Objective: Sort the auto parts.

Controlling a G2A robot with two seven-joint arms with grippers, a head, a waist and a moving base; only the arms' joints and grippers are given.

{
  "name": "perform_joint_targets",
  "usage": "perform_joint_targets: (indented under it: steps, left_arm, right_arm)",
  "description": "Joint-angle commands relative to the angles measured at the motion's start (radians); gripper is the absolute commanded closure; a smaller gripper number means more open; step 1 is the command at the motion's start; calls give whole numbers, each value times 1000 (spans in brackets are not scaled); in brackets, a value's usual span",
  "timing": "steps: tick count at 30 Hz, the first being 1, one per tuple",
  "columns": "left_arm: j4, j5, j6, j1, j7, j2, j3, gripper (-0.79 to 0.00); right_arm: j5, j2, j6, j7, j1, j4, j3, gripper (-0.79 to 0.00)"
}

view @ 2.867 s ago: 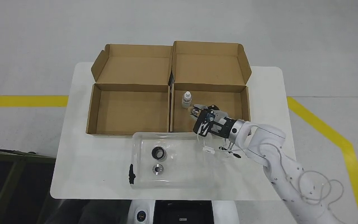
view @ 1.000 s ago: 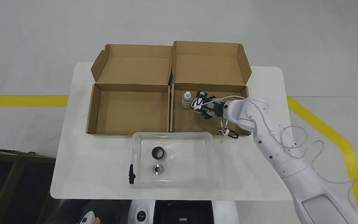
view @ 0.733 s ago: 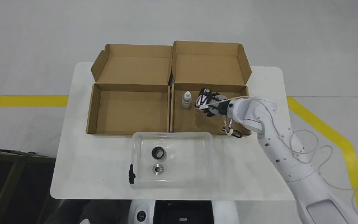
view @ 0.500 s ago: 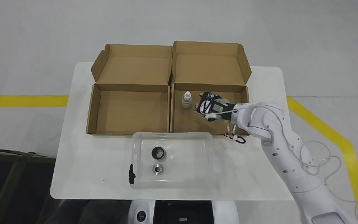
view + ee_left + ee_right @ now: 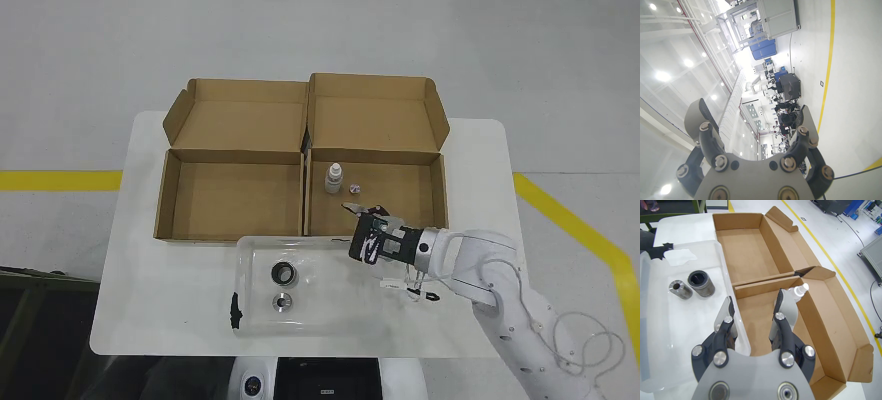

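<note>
right end effector (image 5: 365,218): over right box's (image 5: 437,190) near wall, beside clear tray (image 5: 250,320)
right box: white bottle (image 5: 332,178), small part (image 5: 353,186)
clear tray: larger cylinder (image 5: 285,272), smaller cylinder (image 5: 283,302)

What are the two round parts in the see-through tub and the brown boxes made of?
The bigger round part and the smaller one look like metal: dull grey, shiny edges. The see-through tub seems clear plastic, since you can see through it. The brown boxes look like matte cardboard, with folded flaps.
</note>
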Motion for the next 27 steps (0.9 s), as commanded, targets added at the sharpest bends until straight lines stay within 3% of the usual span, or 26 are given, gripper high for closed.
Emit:
perform_joint_targets:
  steps: [1,10,23,27]
  left_arm:
    - [0,0,0,0,0,0,0,-785]
    - [0,0,0,0,0,0,0,-785]
    - [0,0,0,0,0,0,0,-785]
    - [0,0,0,0,0,0,0,-785]
  right_arm:
    - [-14,1,-3,-8,-16,-15,-14,-425]
    - [-72,-5,-4,-50,-46,-3,-115,-446]
    - [-117,-38,48,-85,28,75,-272,-462]
    - [-122,-50,68,-91,56,106,-310,-529]
